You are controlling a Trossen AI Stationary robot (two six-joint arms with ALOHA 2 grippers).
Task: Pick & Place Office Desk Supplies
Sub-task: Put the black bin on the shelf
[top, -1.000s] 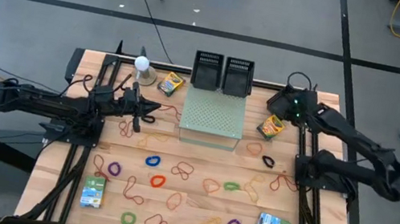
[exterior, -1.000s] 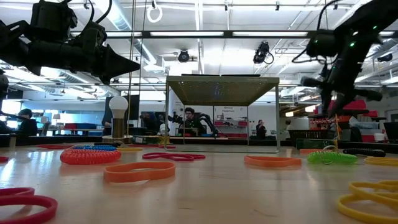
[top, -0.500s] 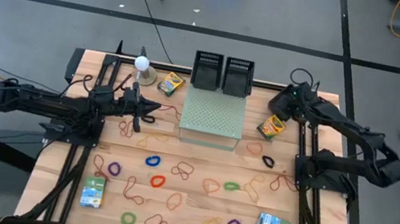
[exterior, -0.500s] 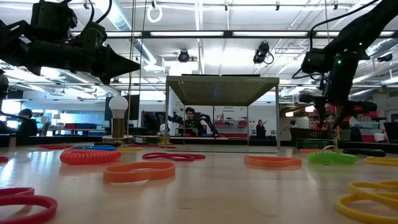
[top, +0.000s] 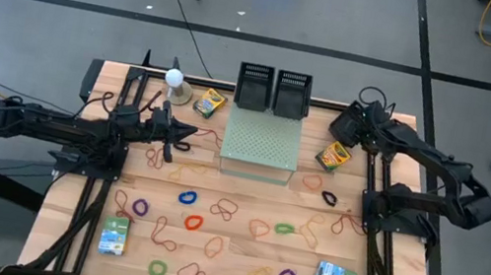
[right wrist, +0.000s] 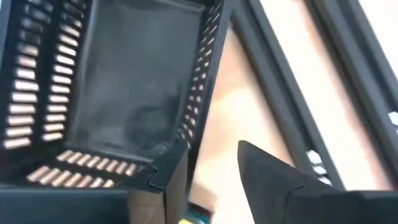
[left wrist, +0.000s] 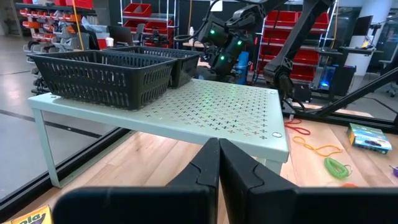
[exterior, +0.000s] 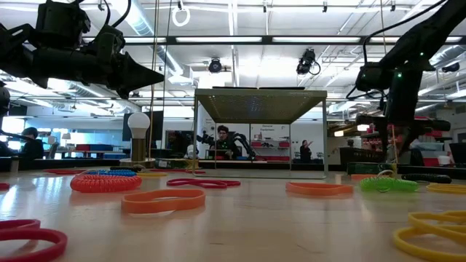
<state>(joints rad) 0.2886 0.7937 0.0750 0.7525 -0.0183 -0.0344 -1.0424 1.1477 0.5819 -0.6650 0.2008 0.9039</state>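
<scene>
The right gripper is now seen nearer the black basket, fingers parted wider, empty; the left gripper stays closed, empty.

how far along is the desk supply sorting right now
Barely started, it seems. Done: nothing visible; the black basket in the right wrist view looks empty. In hand: nothing; the right end effector is open at the table's back right near a crayon box, and the left end effector is shut and empty. Left: rubber bands, both packets and the crayon boxes still lie on the table.
</scene>
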